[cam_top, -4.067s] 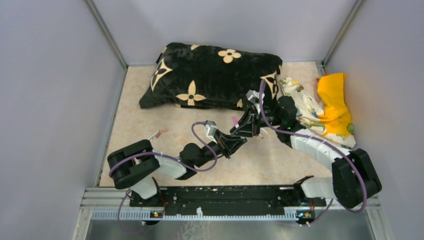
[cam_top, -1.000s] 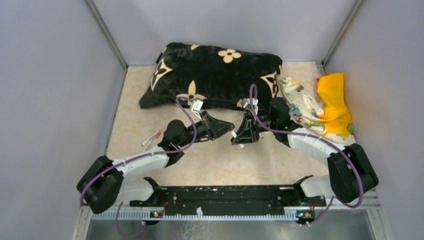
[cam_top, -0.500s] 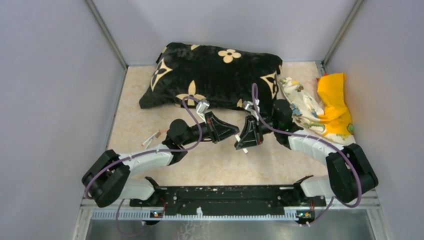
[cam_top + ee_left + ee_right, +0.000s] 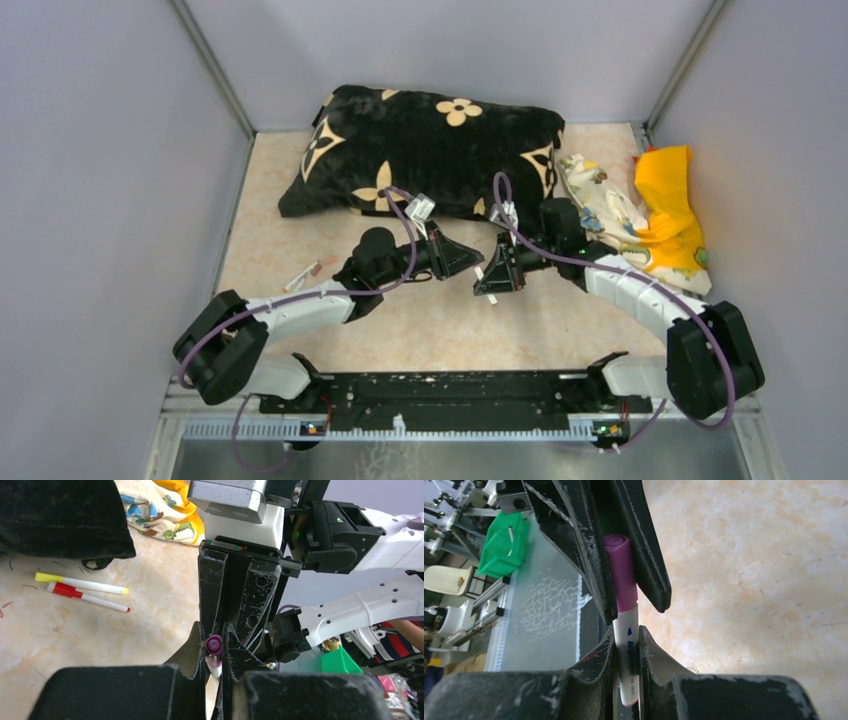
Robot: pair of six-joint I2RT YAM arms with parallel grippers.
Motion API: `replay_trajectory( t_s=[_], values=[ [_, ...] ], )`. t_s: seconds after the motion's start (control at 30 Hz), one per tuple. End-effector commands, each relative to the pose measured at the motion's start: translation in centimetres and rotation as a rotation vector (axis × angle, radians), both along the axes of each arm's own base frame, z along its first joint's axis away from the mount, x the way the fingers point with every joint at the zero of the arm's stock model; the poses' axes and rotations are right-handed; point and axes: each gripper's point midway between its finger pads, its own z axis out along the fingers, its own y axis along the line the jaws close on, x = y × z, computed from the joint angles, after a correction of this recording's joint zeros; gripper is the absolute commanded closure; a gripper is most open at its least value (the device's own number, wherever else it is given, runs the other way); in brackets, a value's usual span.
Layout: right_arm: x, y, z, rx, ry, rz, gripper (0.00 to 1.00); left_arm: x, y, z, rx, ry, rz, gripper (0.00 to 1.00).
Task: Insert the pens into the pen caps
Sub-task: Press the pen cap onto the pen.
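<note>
My two grippers meet tip to tip above the table's middle. The left gripper (image 4: 468, 261) (image 4: 215, 649) is shut on a pink pen cap (image 4: 214, 646). The right gripper (image 4: 488, 279) (image 4: 626, 636) is shut on a white pen (image 4: 626, 652). In the right wrist view the pink cap (image 4: 621, 575) sits over the pen's front end, between the left gripper's fingers (image 4: 646, 555). Two other pens, one with a yellow cap (image 4: 80, 583) and one with a red cap (image 4: 87, 596), lie side by side on the table by the cushion's corner. More pens (image 4: 305, 273) lie at the left.
A large black cushion (image 4: 430, 150) with cream flowers lies across the back. A patterned cloth (image 4: 605, 215) and a yellow cloth (image 4: 668, 195) are heaped at the back right. Grey walls close in the beige table (image 4: 520, 335) on three sides.
The left gripper has moved slightly forward. The right gripper has shifted a little with the pen.
</note>
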Motion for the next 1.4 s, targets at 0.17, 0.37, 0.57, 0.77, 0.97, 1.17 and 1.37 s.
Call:
replay_trajectory(
  t_s=[0.17, 0.37, 0.57, 0.77, 0.97, 1.17, 1.37],
  values=[
    [2.2, 0.3, 10.7, 0.305, -0.284, 0.033, 1.00, -13.0, 1.0, -8.7, 0.195, 0.161, -0.554, 1.00],
    [3.0, 0.2, 10.8, 0.303, -0.290, -0.002, 1.00, -13.8, 1.0, -9.1, 0.157, 0.163, -0.602, 1.00],
    [7.4, -0.5, 8.6, 0.113, -0.356, -0.215, 1.00, -13.5, -0.7, -11.3, 0.305, 0.229, -0.550, 1.00],
    [7.8, -1.0, 8.6, 0.097, -0.372, -0.233, 1.00, -14.7, -0.4, -12.6, 0.363, 0.258, -0.576, 1.00],
    [5.3, -0.8, 9.7, 0.201, -0.357, -0.100, 1.00, -16.4, 1.7, -9.9, 0.248, 0.180, -0.675, 1.00],
    [3.2, -0.6, 10.7, 0.289, -0.335, -0.013, 1.00, -16.6, 1.9, -8.3, 0.195, 0.120, -0.713, 1.00],
    [6.1, -0.7, 9.2, 0.166, -0.366, -0.145, 1.00, -15.8, 0.3, -7.2, 0.145, 0.152, -0.669, 1.00]
  ],
)
